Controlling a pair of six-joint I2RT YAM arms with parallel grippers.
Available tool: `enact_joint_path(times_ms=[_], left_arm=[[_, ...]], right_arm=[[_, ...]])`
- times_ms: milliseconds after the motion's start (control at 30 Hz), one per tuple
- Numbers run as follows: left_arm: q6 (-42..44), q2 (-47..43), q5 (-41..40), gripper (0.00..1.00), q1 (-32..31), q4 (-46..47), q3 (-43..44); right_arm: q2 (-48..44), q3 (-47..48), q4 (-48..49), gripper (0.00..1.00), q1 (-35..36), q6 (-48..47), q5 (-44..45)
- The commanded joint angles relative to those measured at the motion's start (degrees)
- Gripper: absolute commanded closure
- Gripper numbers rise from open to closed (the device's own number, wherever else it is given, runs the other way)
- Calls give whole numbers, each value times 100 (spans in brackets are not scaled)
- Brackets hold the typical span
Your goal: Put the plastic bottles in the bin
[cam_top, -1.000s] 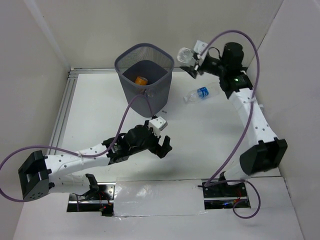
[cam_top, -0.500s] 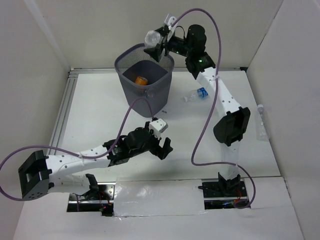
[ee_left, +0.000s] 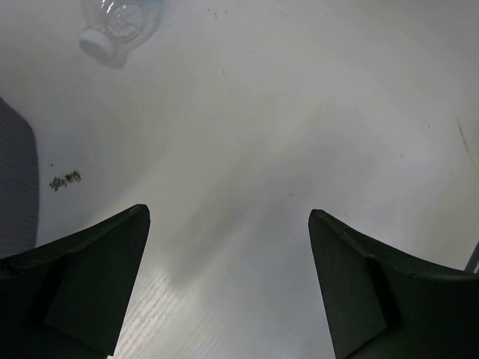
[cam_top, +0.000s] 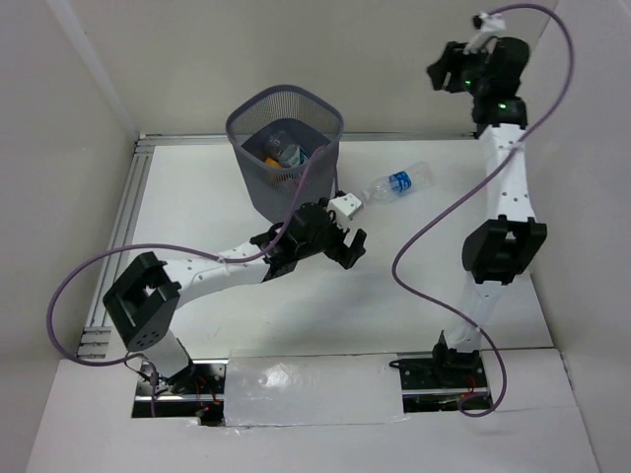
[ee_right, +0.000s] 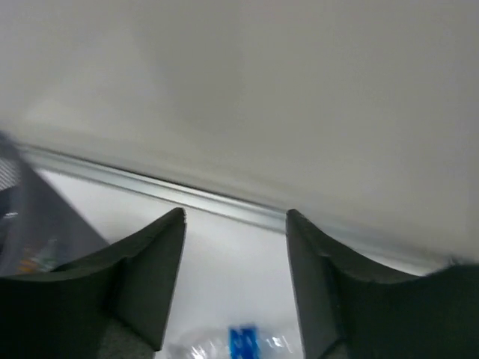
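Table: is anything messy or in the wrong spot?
One blue-label bottle lies on its side on the table, right of the bin, not inside it. A few dark specks sit near the bin.

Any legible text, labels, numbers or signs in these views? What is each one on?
No text can be read in any view.
The bottle lying on the table: the print on its blue label is too small in the top view and blurred in the right wrist view.
The second bottle, inside the bin: its label is too small to read.
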Motion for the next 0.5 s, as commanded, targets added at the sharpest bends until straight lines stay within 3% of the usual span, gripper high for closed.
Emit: enact_joint_path(times_ms=[0,100,133,233,300,333,400,467], left_arm=[[462,486,431,0,29,440,597],[594,813,537,0,81,282,1088],[595,875,632,0,82,282,1143],[543,928,808,0,134,282,1012],[481,867,861,0,134,282,898],[428,867,914,0,134,334,845],[367,815,915,0,134,335,766],[366,814,975,0,134,283,713]], right_arm=[[-354,13,-1545,40,-524,-35,646],[-485,-470,-2345,48,-657,-781,1803],[-555,-759,-2625,45,-657,-957,2486],[-827,-1705,-2794,26,-796,-1267,3464],[-941,-1894,-2901,22,-937,-1267,3538],[-1091,-2548,-2953,20,-1051,-1197,3739],[-1170,-2807,-2822,18,-1114,-1196,3968],[-1460,-3668,-2455,17,-1166,-1196,4441]])
